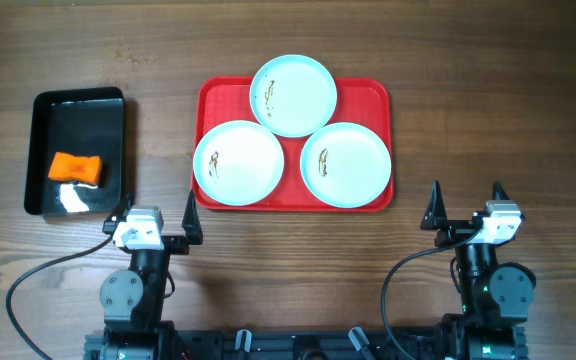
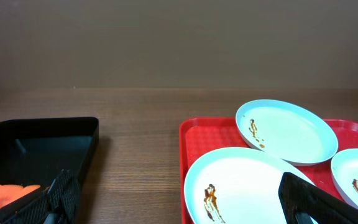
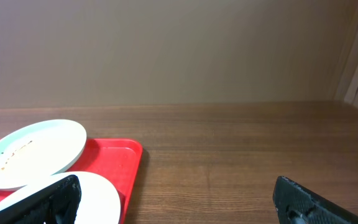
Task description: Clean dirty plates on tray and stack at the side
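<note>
My left gripper and right gripper hang spread, empty; I'd pinch the sponge left of the tray squarely first.

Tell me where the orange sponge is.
Overhead view: the sponge lies inside the black bin at the far left, well left of the red tray.

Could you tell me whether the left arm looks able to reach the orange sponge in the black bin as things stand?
Probably yes. The left pincer stands open and empty beside the black bin, and the orange sponge lies uncovered inside, nothing in between.
</note>
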Robot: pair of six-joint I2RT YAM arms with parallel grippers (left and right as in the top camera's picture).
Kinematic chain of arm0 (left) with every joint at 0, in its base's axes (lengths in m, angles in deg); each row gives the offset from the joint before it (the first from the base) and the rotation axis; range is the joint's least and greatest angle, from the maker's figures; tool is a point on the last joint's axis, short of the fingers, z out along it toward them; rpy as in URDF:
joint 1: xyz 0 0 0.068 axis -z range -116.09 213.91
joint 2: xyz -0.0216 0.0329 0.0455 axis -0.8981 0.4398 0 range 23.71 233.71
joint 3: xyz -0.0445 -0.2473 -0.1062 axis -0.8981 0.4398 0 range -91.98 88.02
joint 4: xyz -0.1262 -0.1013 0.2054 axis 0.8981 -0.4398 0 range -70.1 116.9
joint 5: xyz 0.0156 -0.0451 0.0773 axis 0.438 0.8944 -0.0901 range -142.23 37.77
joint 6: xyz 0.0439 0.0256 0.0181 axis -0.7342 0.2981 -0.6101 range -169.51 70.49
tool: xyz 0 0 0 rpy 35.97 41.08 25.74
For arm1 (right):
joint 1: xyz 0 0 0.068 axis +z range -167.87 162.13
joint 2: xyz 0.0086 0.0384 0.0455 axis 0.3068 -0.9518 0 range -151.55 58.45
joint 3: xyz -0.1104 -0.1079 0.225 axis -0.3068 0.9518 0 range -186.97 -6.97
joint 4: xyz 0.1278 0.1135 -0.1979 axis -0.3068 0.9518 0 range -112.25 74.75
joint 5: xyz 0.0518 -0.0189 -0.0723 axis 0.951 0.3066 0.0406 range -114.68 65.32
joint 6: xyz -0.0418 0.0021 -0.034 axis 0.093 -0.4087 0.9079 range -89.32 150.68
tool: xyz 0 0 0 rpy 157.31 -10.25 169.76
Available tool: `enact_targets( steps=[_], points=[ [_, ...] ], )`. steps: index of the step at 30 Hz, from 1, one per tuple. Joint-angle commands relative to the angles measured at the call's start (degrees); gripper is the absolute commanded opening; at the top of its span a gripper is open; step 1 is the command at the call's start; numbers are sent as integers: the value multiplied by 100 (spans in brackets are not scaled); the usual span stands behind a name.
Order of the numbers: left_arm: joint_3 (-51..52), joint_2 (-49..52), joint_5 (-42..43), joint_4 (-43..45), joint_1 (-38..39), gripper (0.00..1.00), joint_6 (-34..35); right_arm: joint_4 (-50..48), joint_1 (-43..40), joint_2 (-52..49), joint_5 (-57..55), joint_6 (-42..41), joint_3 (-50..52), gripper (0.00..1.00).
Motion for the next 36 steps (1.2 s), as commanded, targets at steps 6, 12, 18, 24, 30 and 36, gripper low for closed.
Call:
enact_targets(
  steps=[6,12,18,24,30,36],
  points=[
    [35,-39,-74,13,-26,100,74,-31,-17,46,-17,-79,57,99],
    [35,-39,-74,13,-26,100,74,-31,-17,46,-17,-79,57,100],
    [35,-39,-74,13,-26,100,74,-31,-17,46,-17,-79,57,100],
    [35,-39,-74,13,-26,100,74,-31,-17,46,-17,-81,57,100],
    [35,-39,-74,13,-26,100,74,-31,-17,46,-17,-79,57,100],
    [35,-39,1987,551,-22,100,1038,-31,-17,46,-17,-81,57,100]
  ],
)
